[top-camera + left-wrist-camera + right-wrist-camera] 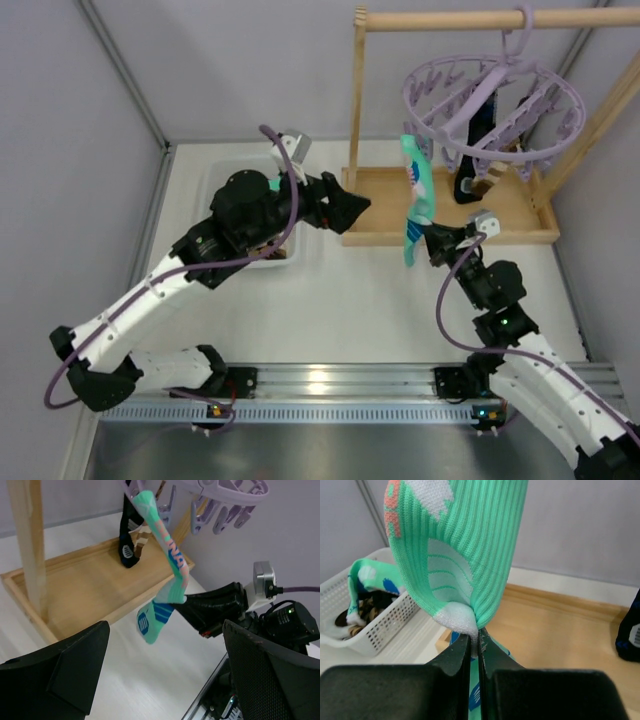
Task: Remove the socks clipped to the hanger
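Right claw, white table, grey walls

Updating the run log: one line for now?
right gripper: jaws shut on mint sock | mint sock: clipped to hanger | left gripper: jaws open

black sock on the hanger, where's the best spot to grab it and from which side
Probably the lower foot part of the black sock, which hangs loose over the tray. Come in level from the front, across the tray's low rim: the hanger and its clips crowd the top.
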Robot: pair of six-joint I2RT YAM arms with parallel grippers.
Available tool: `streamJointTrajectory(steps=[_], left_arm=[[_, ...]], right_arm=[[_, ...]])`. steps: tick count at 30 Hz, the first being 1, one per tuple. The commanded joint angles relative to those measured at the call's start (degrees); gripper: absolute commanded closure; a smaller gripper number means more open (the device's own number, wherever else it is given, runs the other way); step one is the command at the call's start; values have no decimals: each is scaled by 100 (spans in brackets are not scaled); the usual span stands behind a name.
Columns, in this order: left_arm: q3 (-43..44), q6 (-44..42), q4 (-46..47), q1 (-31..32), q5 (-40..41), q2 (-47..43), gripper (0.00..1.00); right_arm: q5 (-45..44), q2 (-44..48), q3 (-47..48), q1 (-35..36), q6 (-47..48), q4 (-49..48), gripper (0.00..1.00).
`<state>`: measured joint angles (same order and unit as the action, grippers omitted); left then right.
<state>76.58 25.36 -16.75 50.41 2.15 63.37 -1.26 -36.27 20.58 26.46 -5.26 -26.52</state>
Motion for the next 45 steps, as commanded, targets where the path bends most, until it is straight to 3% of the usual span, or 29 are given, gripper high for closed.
streamJointTrajectory(steps=[1,8,14,19,33,45], left_arm=[[628,-49,927,21,-733,543,2],[1612,-49,1797,21,-944,1930,2],[2431,162,2027,47,-1691,2881,2],[2950,171,2080,65,-1727,3391,2],[3513,302,2071,83,-2157,4121,7],[3786,355,2080,206,-2184,4438,7]], right_arm=[[292,716,-124,-18,-528,1324,100],[381,2307,-318,-18,-793,2484,100],[565,2617,-432,-9,-924,2504,100],[802,2730,-502,-9,-951,2424,100],[794,3794,-634,0,-942,2864,100],[1646,4233,-889,-9,-784,2389,100]])
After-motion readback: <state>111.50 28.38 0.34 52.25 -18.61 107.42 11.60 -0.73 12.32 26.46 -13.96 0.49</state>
